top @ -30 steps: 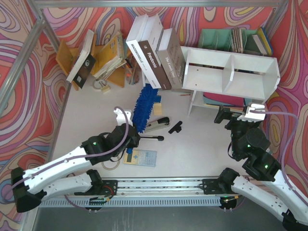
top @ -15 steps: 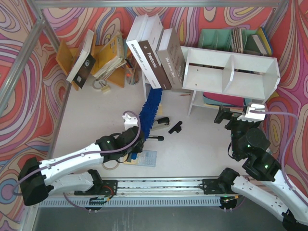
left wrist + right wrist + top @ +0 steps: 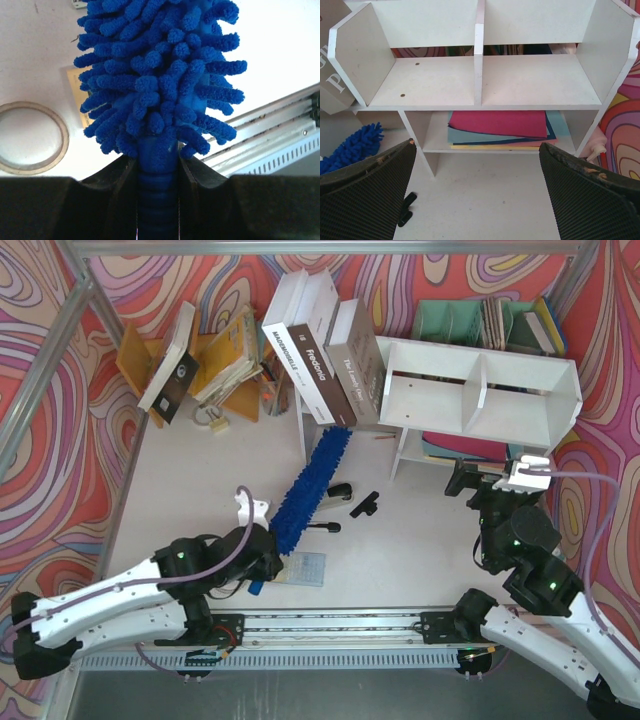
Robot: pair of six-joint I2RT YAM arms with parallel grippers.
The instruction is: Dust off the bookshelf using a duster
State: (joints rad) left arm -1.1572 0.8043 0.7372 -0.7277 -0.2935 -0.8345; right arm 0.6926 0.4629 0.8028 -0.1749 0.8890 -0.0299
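Note:
The bright-blue fluffy duster (image 3: 306,490) slants across the table, its tip up near the leaning books and the left end of the white bookshelf (image 3: 480,390). My left gripper (image 3: 268,558) is shut on the duster's ribbed blue handle at the base of the head; in the left wrist view the head (image 3: 160,75) rises straight out of the gripper (image 3: 157,167). My right gripper (image 3: 490,483) is open and empty in front of the bookshelf (image 3: 480,80), held high above the table. The duster's tip (image 3: 350,147) shows at the left of the right wrist view.
Large books (image 3: 320,350) lean against the shelf's left side. A teal organiser (image 3: 470,320) stands behind it, an orange rack (image 3: 200,360) at back left. Coloured papers (image 3: 500,125) lie in the lower tier. A stapler (image 3: 330,498), black clip (image 3: 365,505), booklet (image 3: 300,568) and tape ring (image 3: 30,137) lie nearby.
My left arm has drawn back toward the near left with the duster; the head now slants more, its tip pointing up-right toward the shelf. The right arm has not moved.

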